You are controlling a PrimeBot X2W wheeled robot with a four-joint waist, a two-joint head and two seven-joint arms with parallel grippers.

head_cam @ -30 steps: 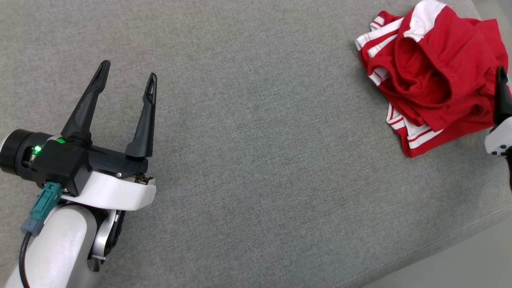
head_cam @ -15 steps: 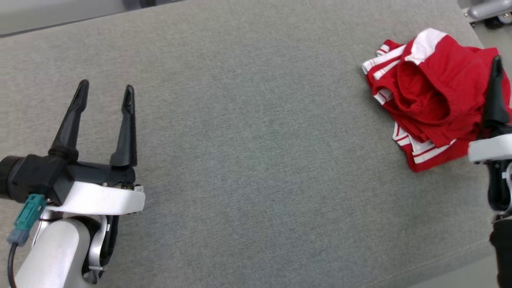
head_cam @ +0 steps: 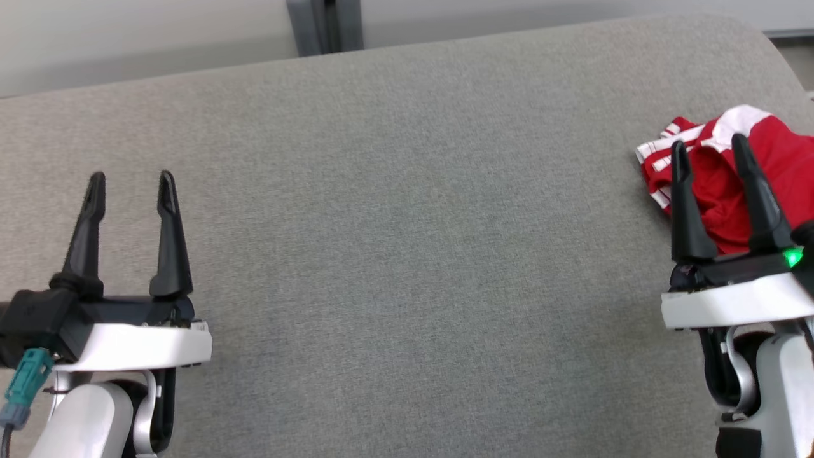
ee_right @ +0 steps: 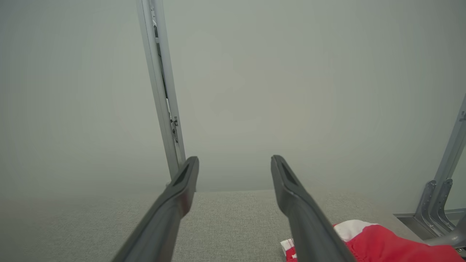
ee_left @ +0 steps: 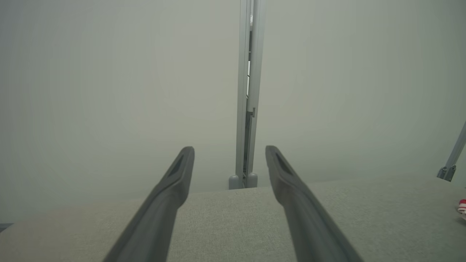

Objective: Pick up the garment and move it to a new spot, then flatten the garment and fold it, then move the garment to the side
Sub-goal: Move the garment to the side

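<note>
The red, white-striped garment [head_cam: 785,159] lay bunched at the far right end of the grey cushion [head_cam: 407,210]. The heap looked the same as a second before; the head view as a whole had shifted because the camera tipped up. The right gripper [head_cam: 708,143], earlier a single finger at the picture's edge, now stood in front of the garment with both fingers spread and nothing between them. The left gripper [head_cam: 131,177], well apart, was likewise spread and empty. Probably the garment had been left at the side, released.
</note>
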